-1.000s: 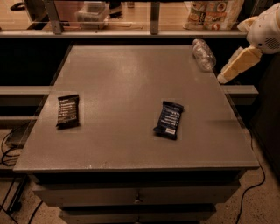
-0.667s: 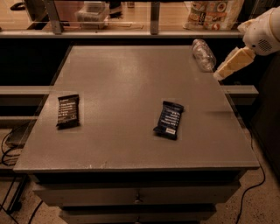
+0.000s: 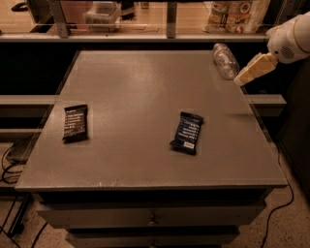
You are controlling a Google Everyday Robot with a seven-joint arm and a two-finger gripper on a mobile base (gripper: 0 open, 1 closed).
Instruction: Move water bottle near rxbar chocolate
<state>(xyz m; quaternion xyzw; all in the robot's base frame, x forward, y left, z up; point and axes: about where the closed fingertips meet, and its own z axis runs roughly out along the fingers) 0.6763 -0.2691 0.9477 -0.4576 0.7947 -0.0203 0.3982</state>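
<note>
The water bottle (image 3: 225, 60), small, clear and crinkled, lies on its side at the far right corner of the grey table (image 3: 145, 82). The rxbar chocolate (image 3: 76, 122), a flat black wrapper with white text, lies near the table's left edge. My gripper (image 3: 243, 78), with tan fingers on a white arm, comes in from the upper right and hovers just right of the bottle, a little above the table's right edge. It holds nothing.
A navy-blue bar wrapper with a white label patch (image 3: 187, 132) lies right of the table's middle. A glass-fronted shelf with bags (image 3: 237, 9) and a container (image 3: 102, 12) runs behind the table. Cables (image 3: 9, 160) lie on the floor at left.
The gripper has moved left and slightly down, closer to the water bottle. The bottle and both bars have not moved.
</note>
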